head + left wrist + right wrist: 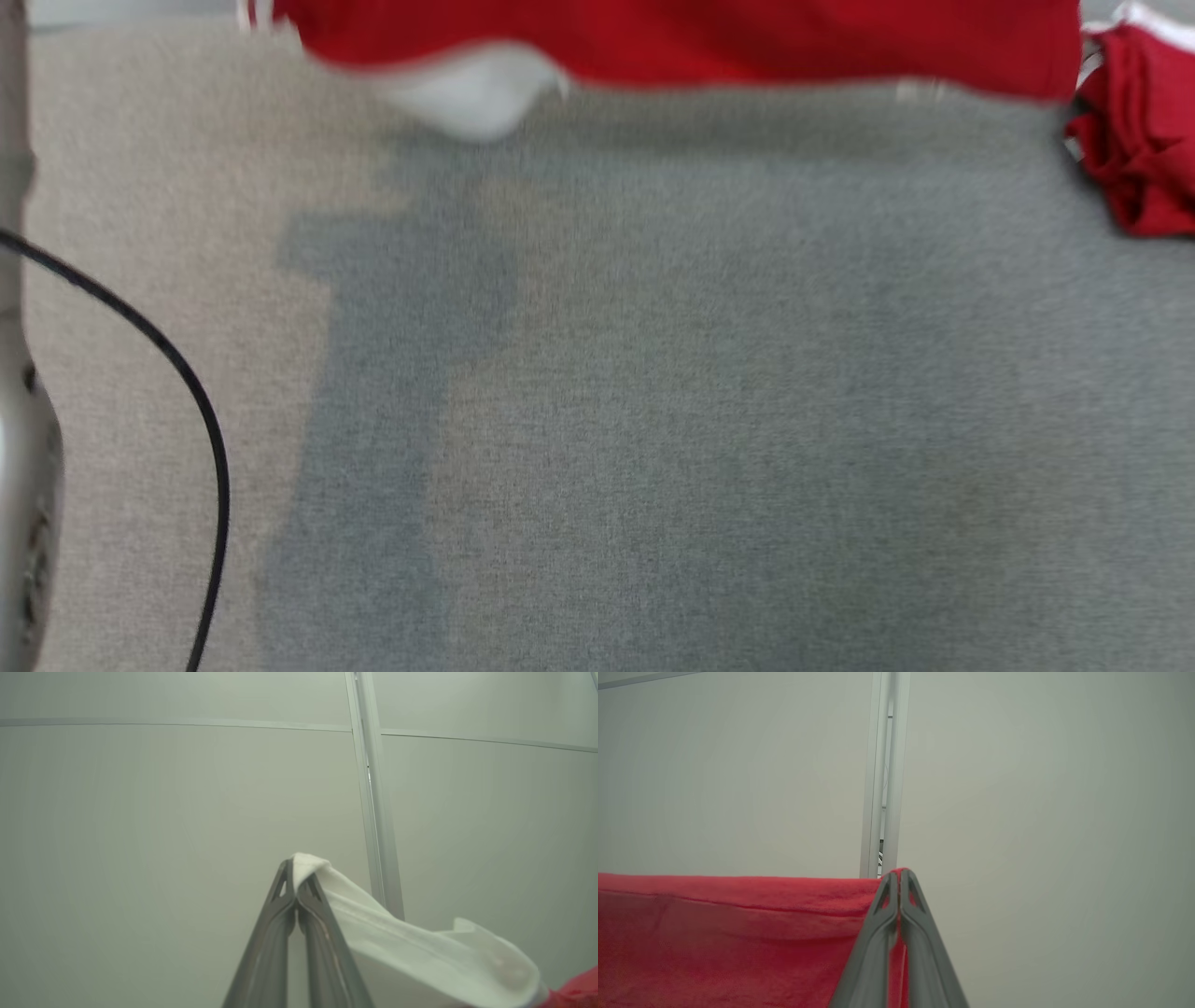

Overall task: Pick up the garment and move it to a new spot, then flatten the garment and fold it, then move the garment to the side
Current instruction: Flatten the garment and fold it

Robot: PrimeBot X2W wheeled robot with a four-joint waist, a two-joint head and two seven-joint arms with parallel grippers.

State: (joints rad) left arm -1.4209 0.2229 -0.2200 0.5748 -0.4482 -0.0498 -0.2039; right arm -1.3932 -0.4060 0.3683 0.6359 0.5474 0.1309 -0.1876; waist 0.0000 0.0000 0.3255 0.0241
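along the near left edge of the head view rises a pale grey arm (pixel 19 467), and a thin black cable (pixel 191 392) curves beside it over the grey woven-fabric surface (pixel 700 420). farther off, across the top of that view, the red cloth garment (pixel 747 37) with a white patch hangs stretched wide. its lower edge is blurred, and a shadow falls on the fabric beneath. at the far right a bunched red cloth with white trim (pixel 1139 131) lies on the surface, just beside the garment's right end. in the left wrist view the left hand (pixel 295 872) is clenched on a white fold of the garment, which drapes down to the right, where red begins. in the right wrist view the right hand (pixel 900 877) is clenched on the garment's red top edge — the cloth runs off to the left. beyond both hands stands a pale panelled wall (pixel 140 812) with a light metal upright (pixel 373 812).
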